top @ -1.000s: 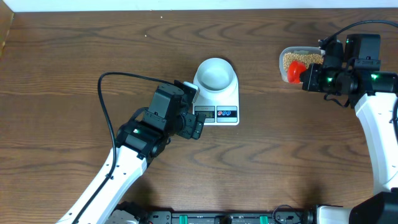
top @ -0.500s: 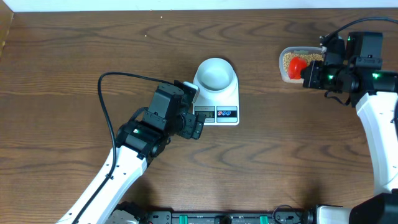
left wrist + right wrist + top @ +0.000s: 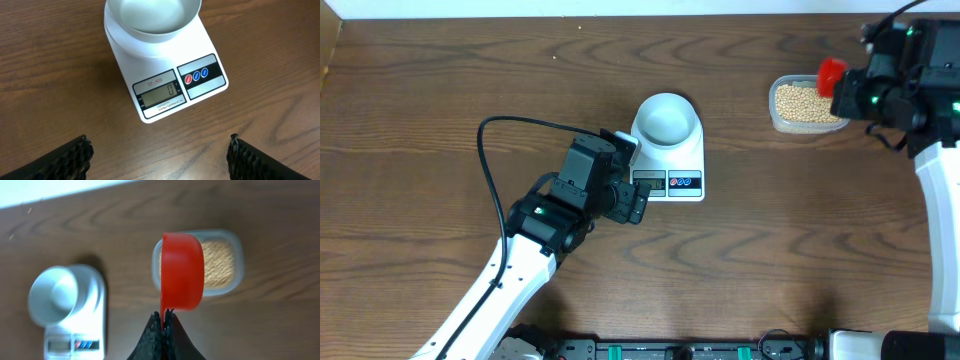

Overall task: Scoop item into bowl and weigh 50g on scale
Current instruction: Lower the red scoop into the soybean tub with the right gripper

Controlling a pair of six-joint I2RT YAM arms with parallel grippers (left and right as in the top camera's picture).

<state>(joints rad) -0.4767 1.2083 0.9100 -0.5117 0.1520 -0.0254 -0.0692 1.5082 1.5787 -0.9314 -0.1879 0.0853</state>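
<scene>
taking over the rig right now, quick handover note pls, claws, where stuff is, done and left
Left claw: open, empty, hovering in front of the scale.
Right claw: shut on the red scoop, held up near the tub of beans; can't tell if it's loaded.
Bowl sits on the scale, empty; display reads 0.
Done: setup only. Left: scoop beans into the bowl until the scale shows 50 g.
</scene>
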